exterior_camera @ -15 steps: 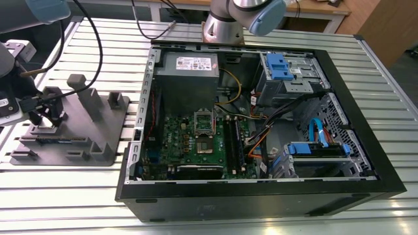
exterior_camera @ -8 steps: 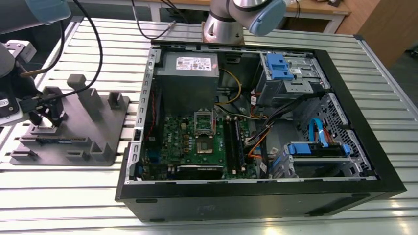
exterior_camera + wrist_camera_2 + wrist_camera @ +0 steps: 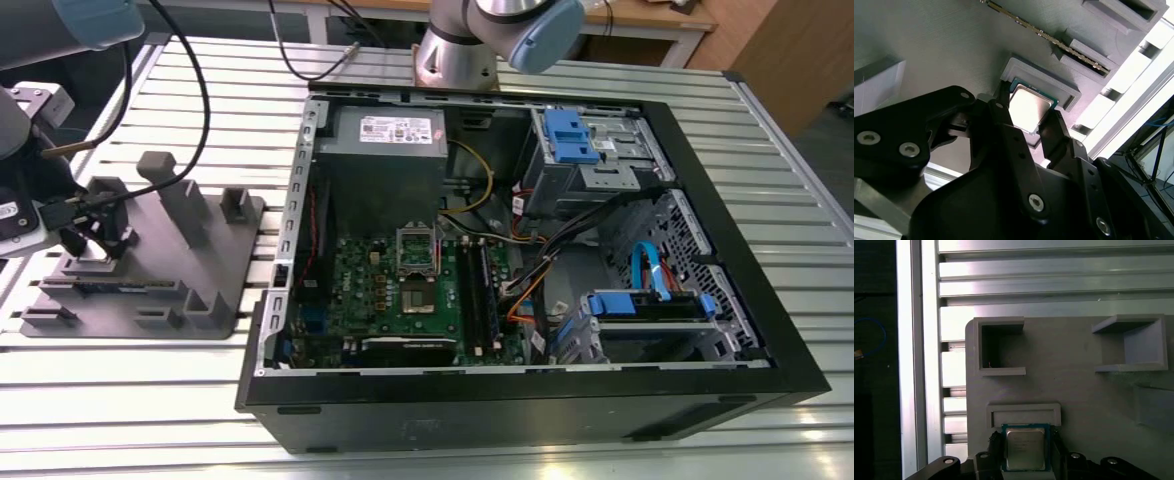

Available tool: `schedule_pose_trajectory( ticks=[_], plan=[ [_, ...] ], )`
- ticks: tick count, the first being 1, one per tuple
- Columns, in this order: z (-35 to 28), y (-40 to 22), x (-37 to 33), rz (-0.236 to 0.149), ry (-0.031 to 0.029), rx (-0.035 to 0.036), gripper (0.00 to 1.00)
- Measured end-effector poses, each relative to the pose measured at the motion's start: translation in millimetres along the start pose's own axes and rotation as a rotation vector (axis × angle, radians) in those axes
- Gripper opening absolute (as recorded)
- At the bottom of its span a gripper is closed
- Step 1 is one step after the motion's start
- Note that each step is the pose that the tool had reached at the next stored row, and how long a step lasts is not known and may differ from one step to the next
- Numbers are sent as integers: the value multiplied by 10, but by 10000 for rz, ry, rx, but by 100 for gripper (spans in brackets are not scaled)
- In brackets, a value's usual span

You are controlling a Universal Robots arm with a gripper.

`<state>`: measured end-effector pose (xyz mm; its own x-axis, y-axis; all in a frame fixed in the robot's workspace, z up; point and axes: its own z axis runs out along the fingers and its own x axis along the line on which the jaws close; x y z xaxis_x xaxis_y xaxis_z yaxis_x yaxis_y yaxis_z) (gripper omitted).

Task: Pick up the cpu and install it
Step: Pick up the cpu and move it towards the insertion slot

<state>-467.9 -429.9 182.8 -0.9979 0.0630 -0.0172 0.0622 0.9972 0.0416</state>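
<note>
The cpu (image 3: pixel 1030 105) lies flat between the jaws, centred, over its shallow pocket at the edge of the grey tray (image 3: pixel 200 270). In both wrist views the two black fingers (image 3: pixel 995 451) stand beside two opposite edges of the chip, but the jaws are not closed on the cpu. The other two edges are free. The chip is almost square; in the first wrist view its slightly longer side runs along the fingers. I cannot tell whether it is lifted out of the pocket or rests in it. The open socket (image 3: pixel 416 250) is inside the case, well apart from the tray, toward the exterior view's right across the slatted worktop (image 3: pixel 134 380).
</note>
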Motion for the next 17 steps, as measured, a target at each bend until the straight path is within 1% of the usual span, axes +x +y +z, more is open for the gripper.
schedule_pose_trajectory(
  ticks=[1,2,12,17],
  plan=[
    [0,0,0,0,0,0,52],
    [0,0,0,0,0,0,47],
    [0,0,0,0,-2,-1,47],
    [-66,3,-1,0,-1,0,47]
  ],
)
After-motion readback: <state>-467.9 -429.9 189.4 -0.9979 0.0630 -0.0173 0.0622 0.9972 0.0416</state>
